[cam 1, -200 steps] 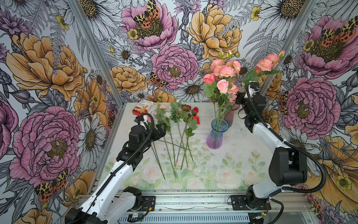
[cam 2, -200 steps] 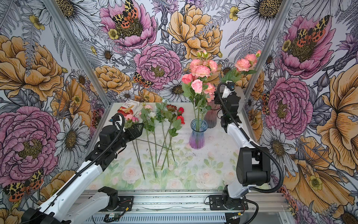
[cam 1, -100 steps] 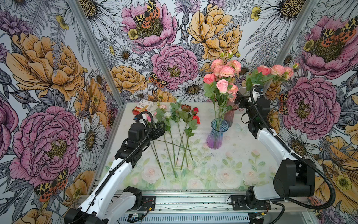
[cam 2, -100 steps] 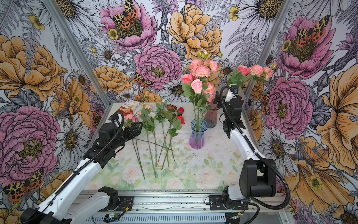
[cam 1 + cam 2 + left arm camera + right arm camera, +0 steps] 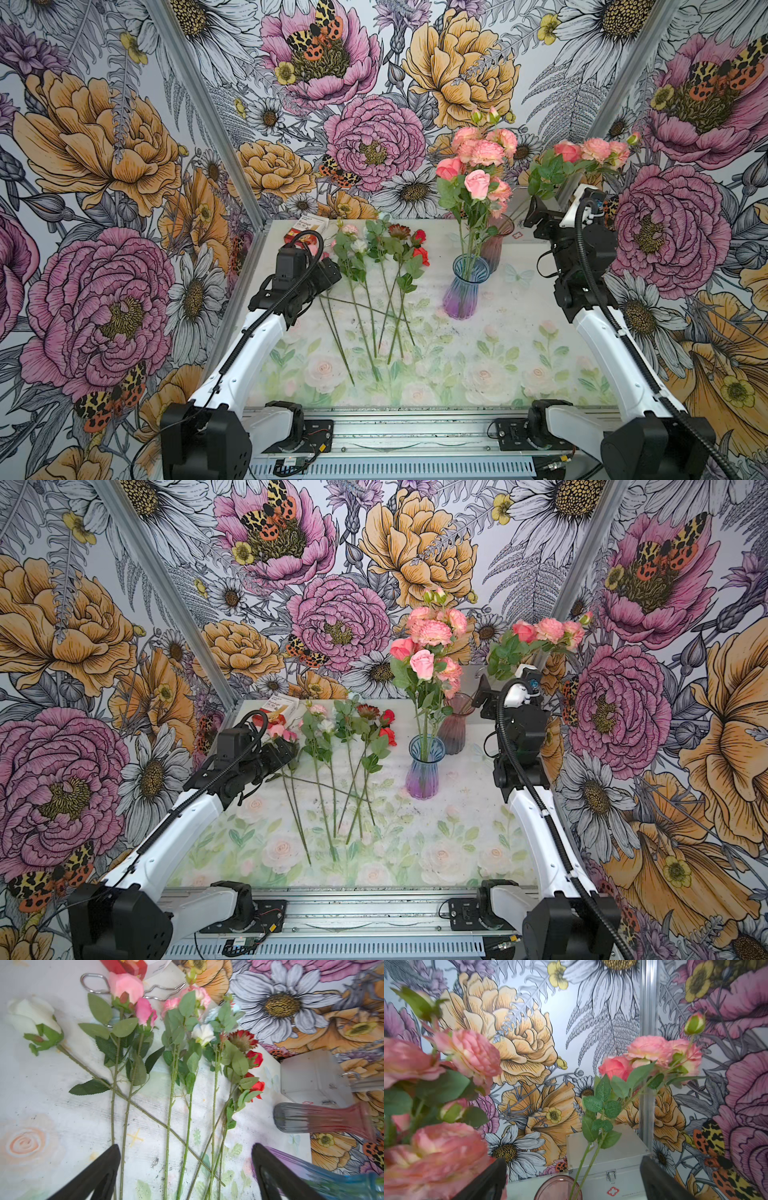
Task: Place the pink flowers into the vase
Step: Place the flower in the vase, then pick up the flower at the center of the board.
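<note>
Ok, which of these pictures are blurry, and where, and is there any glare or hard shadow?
Right wrist view: the nearest pink blooms are out of focus, the farther pink flowers and the wall sharper. Left wrist view: the white rose is washed out, the blue vase smeared at the frame's edge. Both top views: sharp, evenly lit, no harsh shadows on the table.

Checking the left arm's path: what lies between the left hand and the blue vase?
Between the left hand and the blue vase, loose flowers lie on the table, with pale, maroon and red blooms; both top views show this.
</note>
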